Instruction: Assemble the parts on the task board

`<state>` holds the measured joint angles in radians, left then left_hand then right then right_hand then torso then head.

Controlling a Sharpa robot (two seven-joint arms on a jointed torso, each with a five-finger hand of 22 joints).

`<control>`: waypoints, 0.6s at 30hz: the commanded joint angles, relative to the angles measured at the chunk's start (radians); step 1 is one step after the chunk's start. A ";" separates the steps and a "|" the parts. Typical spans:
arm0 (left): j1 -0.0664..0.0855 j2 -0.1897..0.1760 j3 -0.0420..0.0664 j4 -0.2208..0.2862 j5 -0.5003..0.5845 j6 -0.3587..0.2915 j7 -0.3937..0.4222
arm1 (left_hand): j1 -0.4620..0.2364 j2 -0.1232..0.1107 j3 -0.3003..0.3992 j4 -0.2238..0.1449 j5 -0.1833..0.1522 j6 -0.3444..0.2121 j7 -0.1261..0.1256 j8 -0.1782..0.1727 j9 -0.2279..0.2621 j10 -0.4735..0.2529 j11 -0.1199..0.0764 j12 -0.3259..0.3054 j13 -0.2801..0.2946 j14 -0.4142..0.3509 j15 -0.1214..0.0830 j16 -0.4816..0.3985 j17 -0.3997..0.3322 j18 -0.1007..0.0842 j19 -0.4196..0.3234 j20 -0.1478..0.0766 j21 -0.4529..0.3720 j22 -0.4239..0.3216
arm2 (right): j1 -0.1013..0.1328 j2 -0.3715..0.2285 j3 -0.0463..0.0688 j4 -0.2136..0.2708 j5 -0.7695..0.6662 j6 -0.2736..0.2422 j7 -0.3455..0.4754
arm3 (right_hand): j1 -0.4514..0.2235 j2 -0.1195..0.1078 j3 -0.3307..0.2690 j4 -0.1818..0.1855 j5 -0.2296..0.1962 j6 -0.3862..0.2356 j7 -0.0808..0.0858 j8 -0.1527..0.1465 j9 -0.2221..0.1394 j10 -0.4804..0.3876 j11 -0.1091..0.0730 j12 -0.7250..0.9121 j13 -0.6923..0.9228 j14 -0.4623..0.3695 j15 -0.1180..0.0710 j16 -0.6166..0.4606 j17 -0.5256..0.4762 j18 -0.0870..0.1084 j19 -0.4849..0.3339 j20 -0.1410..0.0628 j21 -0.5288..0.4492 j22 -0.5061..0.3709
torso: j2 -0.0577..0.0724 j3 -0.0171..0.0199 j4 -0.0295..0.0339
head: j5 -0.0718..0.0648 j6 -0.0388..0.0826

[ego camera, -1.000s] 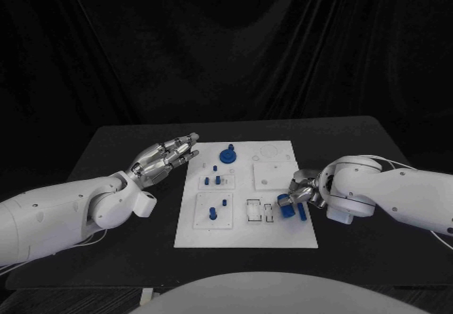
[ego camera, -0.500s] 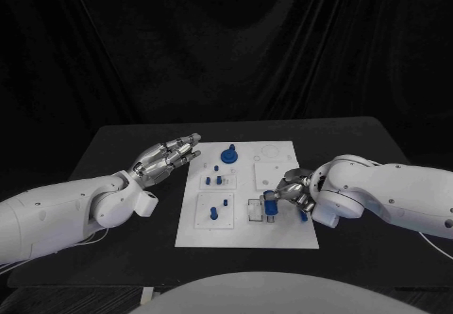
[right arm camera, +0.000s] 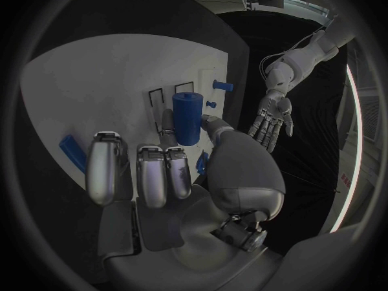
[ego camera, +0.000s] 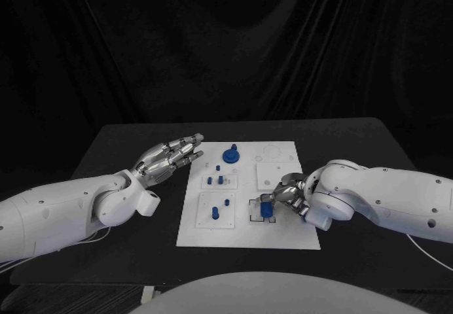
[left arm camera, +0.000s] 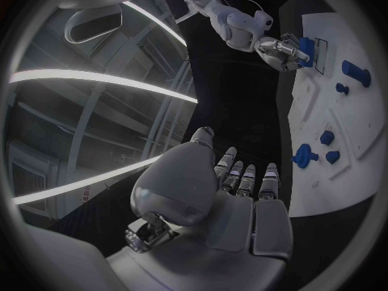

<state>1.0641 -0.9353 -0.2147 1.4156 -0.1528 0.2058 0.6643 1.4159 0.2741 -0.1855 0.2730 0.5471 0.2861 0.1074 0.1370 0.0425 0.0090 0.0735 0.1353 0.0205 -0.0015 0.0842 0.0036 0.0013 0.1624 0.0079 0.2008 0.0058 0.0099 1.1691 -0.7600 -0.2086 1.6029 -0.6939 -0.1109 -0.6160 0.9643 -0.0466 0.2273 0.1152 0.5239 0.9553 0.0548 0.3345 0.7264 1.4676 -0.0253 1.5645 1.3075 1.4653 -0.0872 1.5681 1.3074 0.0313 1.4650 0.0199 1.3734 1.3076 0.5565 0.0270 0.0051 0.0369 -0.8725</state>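
While over the task board, right hand gripping blue cylinder.

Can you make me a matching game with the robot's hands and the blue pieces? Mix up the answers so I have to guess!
Things:
1. left hand
2. right hand
3. blue cylinder
4. task board

Places or states:
A. white, lying flat in the middle of the table
B. held on its side over the board
C. open, beside the board, holding nothing
D. gripping a blue piece

Pairs: 1-C, 2-D, 3-B, 4-A
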 commanded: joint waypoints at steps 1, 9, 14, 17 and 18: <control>-0.001 0.003 0.001 0.001 0.006 0.020 0.006 | 0.010 0.002 0.005 -0.001 0.004 0.004 0.002 0.004 0.001 0.000 0.005 0.006 0.002 0.002 0.006 -0.004 -0.001 0.018 0.002 0.008 0.003 0.001 | -0.004 0.007 0.001 -0.006 0.006 -0.010 -0.003 | -0.022 0.002 0.013 -0.007 -0.042 -0.008 0.001 -0.003 -0.006 0.103 0.008 0.006 0.263 0.105 0.007 0.003 0.263 0.014 0.046 0.006 -0.007 0.202 | 0.000 0.0001 -0.0007 | 0.000 0.000; -0.001 0.006 0.001 -0.001 0.006 0.029 -0.001 | 0.011 0.002 0.006 -0.002 0.005 0.004 0.002 0.005 0.001 0.000 0.006 0.007 0.002 0.002 0.008 -0.004 -0.001 0.018 0.002 0.010 0.003 0.001 | -0.006 0.022 0.001 -0.015 0.004 0.010 -0.006 | -0.042 0.005 -0.026 0.012 -0.200 -0.016 0.006 -0.007 -0.025 0.103 0.013 0.006 0.263 0.105 0.011 0.003 0.263 0.015 0.045 0.011 -0.011 0.201 | 0.000 0.0000 -0.0014 | 0.006 0.000; -0.002 0.008 0.001 -0.003 0.006 0.032 -0.005 | 0.013 0.003 0.009 -0.003 0.008 0.005 0.003 0.006 0.001 0.000 0.007 0.007 0.002 0.002 0.011 -0.004 -0.001 0.018 0.002 0.012 0.003 0.001 | -0.007 0.030 0.001 -0.016 -0.003 0.026 -0.008 | -0.036 0.002 -0.040 0.007 -0.240 -0.022 0.008 -0.008 -0.031 0.103 0.014 0.006 0.263 0.105 0.013 0.003 0.263 0.016 0.045 0.012 -0.015 0.200 | 0.000 0.0003 -0.0007 | 0.006 0.000; -0.002 0.008 0.001 -0.004 0.006 0.034 -0.006 | 0.014 0.003 0.009 -0.004 0.009 0.005 0.003 0.006 0.001 0.000 0.007 0.007 0.002 0.002 0.012 -0.004 -0.001 0.018 0.002 0.013 0.003 0.001 | -0.008 0.034 0.001 -0.017 -0.008 0.037 -0.009 | -0.032 -0.001 -0.048 0.003 -0.260 -0.026 0.009 -0.008 -0.034 0.103 0.015 0.006 0.263 0.105 0.014 0.003 0.263 0.016 0.044 0.013 -0.017 0.199 | 0.000 0.0002 -0.0007 | 0.007 0.000; -0.002 0.009 0.001 -0.004 0.006 0.035 -0.007 | 0.014 0.003 0.009 -0.004 0.009 0.005 0.003 0.006 0.001 0.000 0.007 0.007 0.002 0.002 0.012 -0.004 -0.001 0.018 0.002 0.013 0.003 0.001 | -0.008 0.035 0.001 -0.017 -0.010 0.039 -0.010 | -0.031 -0.002 -0.049 0.002 -0.262 -0.027 0.009 -0.008 -0.035 0.103 0.016 0.006 0.263 0.105 0.014 0.003 0.263 0.016 0.044 0.013 -0.017 0.199 | 0.000 0.0002 -0.0006 | 0.009 0.000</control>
<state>1.0640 -0.9288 -0.2147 1.4107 -0.1528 0.2231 0.6523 1.4201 0.2783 -0.1827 0.2701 0.5513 0.2861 0.1074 0.1369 0.0424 0.0090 0.0735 0.1384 0.0213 0.0021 0.0880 0.0036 0.0016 0.1624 0.0079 0.2079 0.0058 0.0097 1.1644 -0.7268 -0.2080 1.5856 -0.6949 -0.0975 -0.6171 0.9294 -0.0428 0.1792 0.1155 0.2607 0.9339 0.0661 0.3320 0.6938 1.4648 -0.0152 1.5645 1.3074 1.4650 -0.0800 1.5681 1.3074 0.0313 1.4649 0.0270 1.3612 1.3075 0.5565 0.0270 0.0039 0.0441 -0.8725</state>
